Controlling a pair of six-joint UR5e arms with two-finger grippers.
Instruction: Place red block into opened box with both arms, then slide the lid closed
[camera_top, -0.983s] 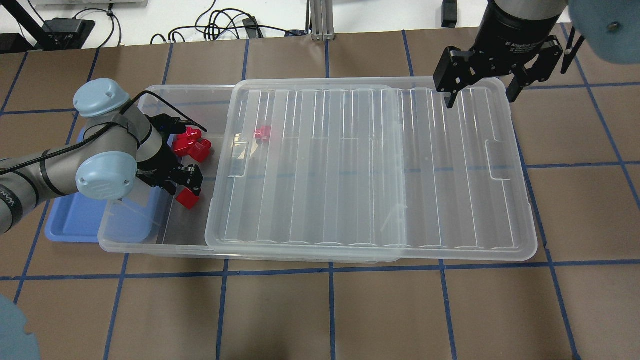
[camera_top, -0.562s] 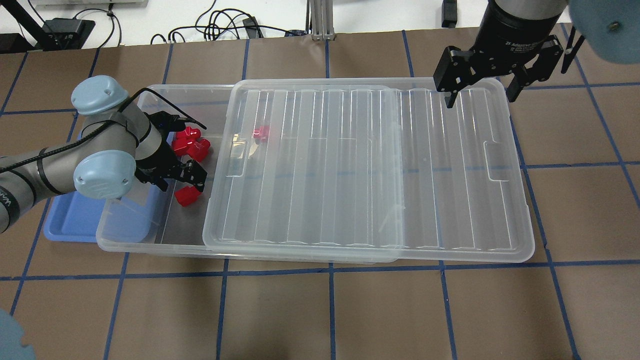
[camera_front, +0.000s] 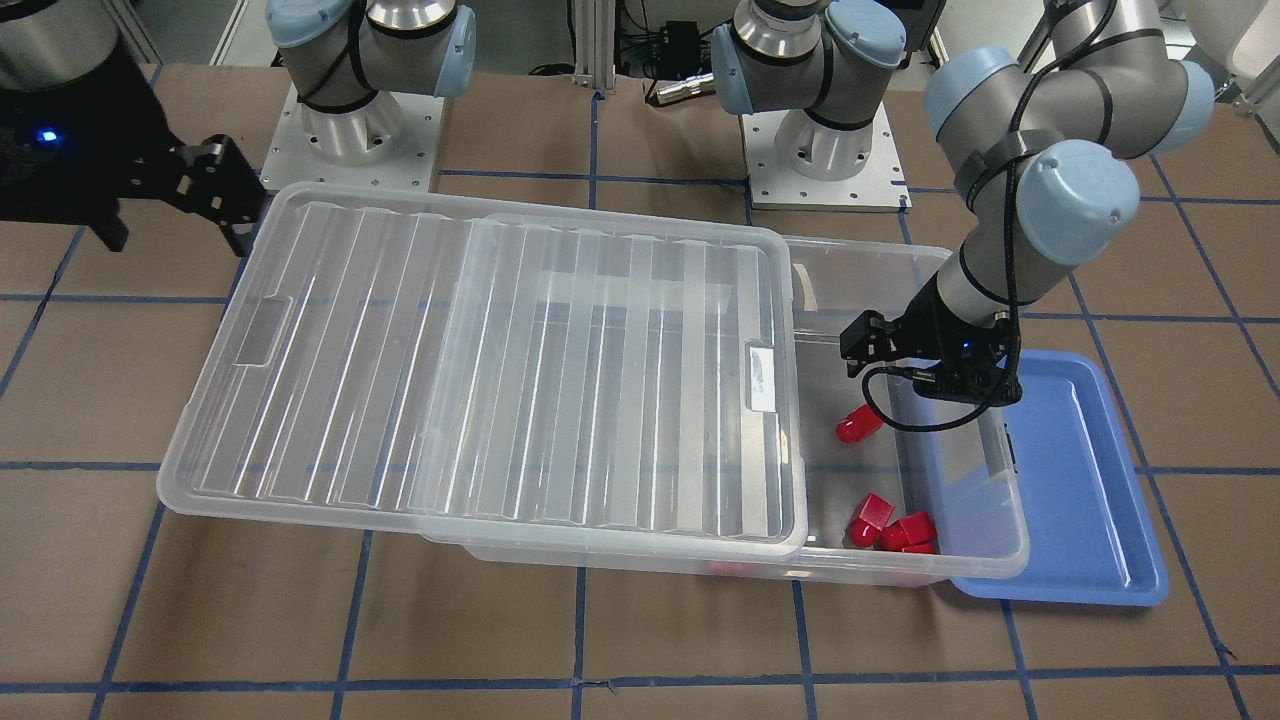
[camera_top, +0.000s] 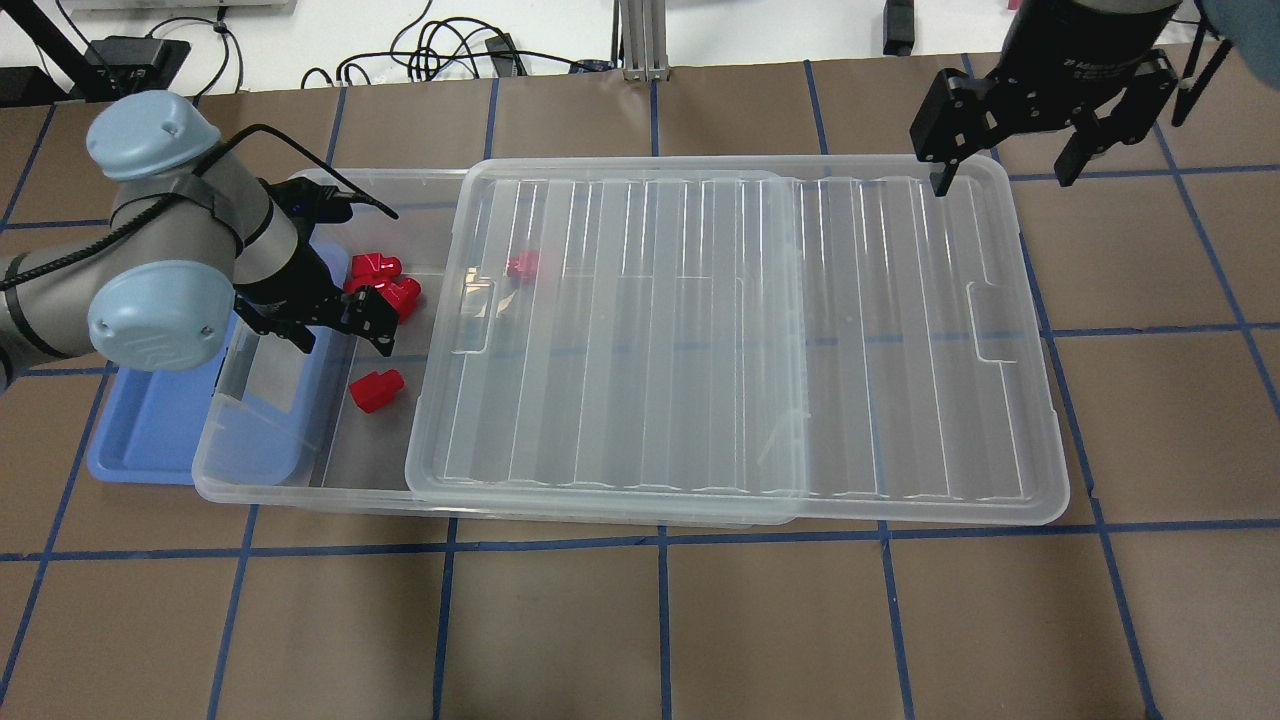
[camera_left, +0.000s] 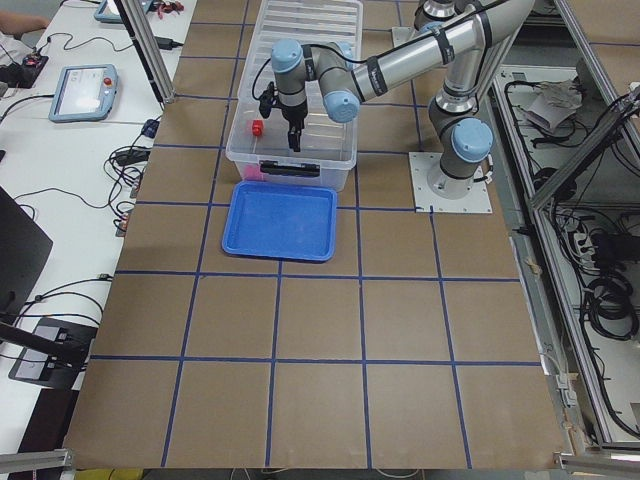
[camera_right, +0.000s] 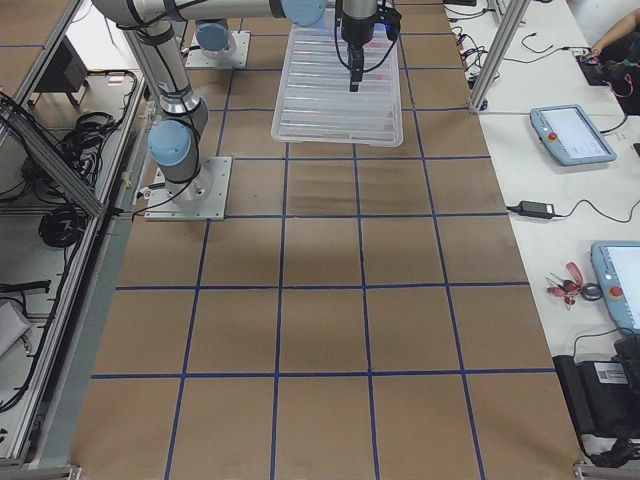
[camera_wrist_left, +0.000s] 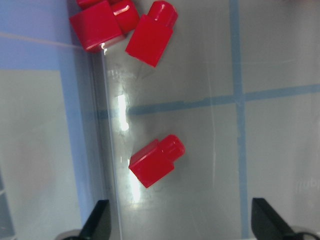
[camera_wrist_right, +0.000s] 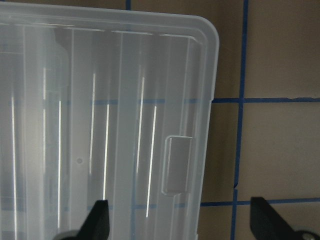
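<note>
One red block (camera_top: 377, 390) (camera_wrist_left: 156, 161) (camera_front: 858, 424) lies on its side on the floor of the clear box (camera_top: 250, 487), in the uncovered left end. My left gripper (camera_top: 340, 335) (camera_wrist_left: 180, 231) hangs open just above and beyond it, holding nothing. Two more red blocks (camera_top: 388, 283) (camera_front: 890, 525) lie by the box's far wall, and a third (camera_top: 522, 264) shows under the lid. The ribbed lid (camera_top: 740, 340) (camera_wrist_right: 110, 125) covers most of the box and overhangs its right end. My right gripper (camera_top: 1010, 150) (camera_front: 175, 235) hovers open over the lid's far right corner.
A shallow blue tray (camera_top: 150, 430) (camera_front: 1080, 480) sits beside the box's left end. Brown table panels with blue tape lines surround the box. Cables and a metal post stand beyond the far edge. The two arm bases (camera_front: 830, 150) stand on the robot's side.
The left gripper let go of the red block, which now rests on the box floor, then rose. The right gripper shifted right and away.
</note>
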